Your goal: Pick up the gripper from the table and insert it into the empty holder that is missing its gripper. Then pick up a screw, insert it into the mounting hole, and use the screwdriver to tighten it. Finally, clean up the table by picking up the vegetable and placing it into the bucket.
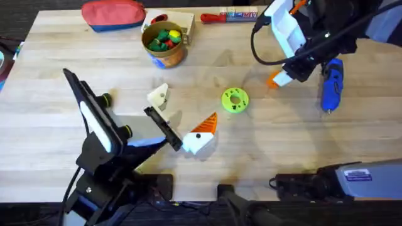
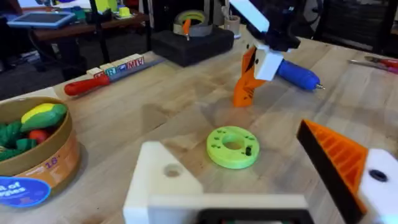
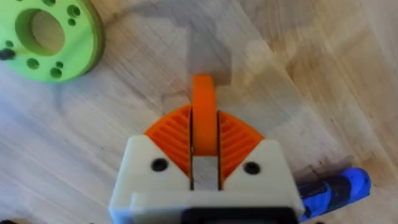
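A: Overhead. Right gripper (image 1: 281, 78) is clamped on the loose orange gripper (image 1: 274, 80), held just off the wooden table (image 1: 264, 144) beside the blue screwdriver (image 1: 331, 85). The holder (image 1: 159, 95), plain white, sits on the left gripper (image 1: 179, 119), which is spread wide with its other fingertip orange. The holder lies well to the left of the held piece, past the green disc (image 1: 235, 100).

B: Left wrist?

A: White holder (image 2: 163, 180) close in, mounting hole up; the held gripper (image 2: 244, 84) hangs beyond the green disc (image 2: 232, 147), blunt end downward. Bucket (image 2: 34, 168) already has vegetables inside. Room behind is cluttered benches.

B: Right wrist?

A: Orange gripper (image 3: 204, 121) pinched edge-on between the ribbed pads (image 3: 231, 142), long axis pointing away from the fingers. I judge the right arm makes the insertion.
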You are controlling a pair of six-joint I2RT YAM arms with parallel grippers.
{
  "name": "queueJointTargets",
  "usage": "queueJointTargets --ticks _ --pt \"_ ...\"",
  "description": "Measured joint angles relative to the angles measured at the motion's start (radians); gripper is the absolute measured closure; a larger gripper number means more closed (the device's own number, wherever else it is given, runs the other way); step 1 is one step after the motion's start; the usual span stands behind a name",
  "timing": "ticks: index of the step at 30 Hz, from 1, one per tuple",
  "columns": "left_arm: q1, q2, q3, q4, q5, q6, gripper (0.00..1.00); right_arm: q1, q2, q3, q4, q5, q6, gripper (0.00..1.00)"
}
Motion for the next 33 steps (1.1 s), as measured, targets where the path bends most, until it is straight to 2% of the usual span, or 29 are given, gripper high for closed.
queueJointTargets --ticks 3,4,8,12,16,22,26,29,33 --pt "0.0 0.0 0.0 0.0 0.0 0.0 0.067 0.0 0.0 0.0 0.001 0.002 -0.002 0.977" --pt "0.0 0.0 0.0 0.0 0.0 0.0 0.067 0.0 0.0 0.0 0.001 0.004 -0.003 0.992" --pt "0.0 0.0 0.0 0.0 0.0 0.0 0.067 0.0 -0.013 0.0 0.0 0.004 -0.003 0.998" --pt "0.0 0.0 0.0 0.0 0.0 0.0 0.067 0.0 -0.084 0.0 -0.001 0.004 -0.002 0.998" --pt "0.0 0.0 0.0 0.0 0.0 0.0 0.067 0.0 -0.217 0.0 -0.003 0.003 0.034 0.998" --pt "0.0 0.0 0.0 0.0 0.0 0.0 0.067 -0.007 -0.447 0.0 -0.038 -0.018 0.184 0.998" --pt "0.0 0.0 0.0 0.0 0.0 0.0 0.067 -0.057 -0.56 -0.037 -0.024 -0.146 0.293 0.998" --pt "0.0 0.0 0.0 0.001 0.002 -0.002 0.067 -0.09 -0.627 -0.148 0.069 -0.306 0.405 0.998" --pt "0.0 0.0 0.0 0.002 0.007 -0.04 0.067 -0.079 -0.655 -0.315 0.268 -0.518 0.643 0.998"
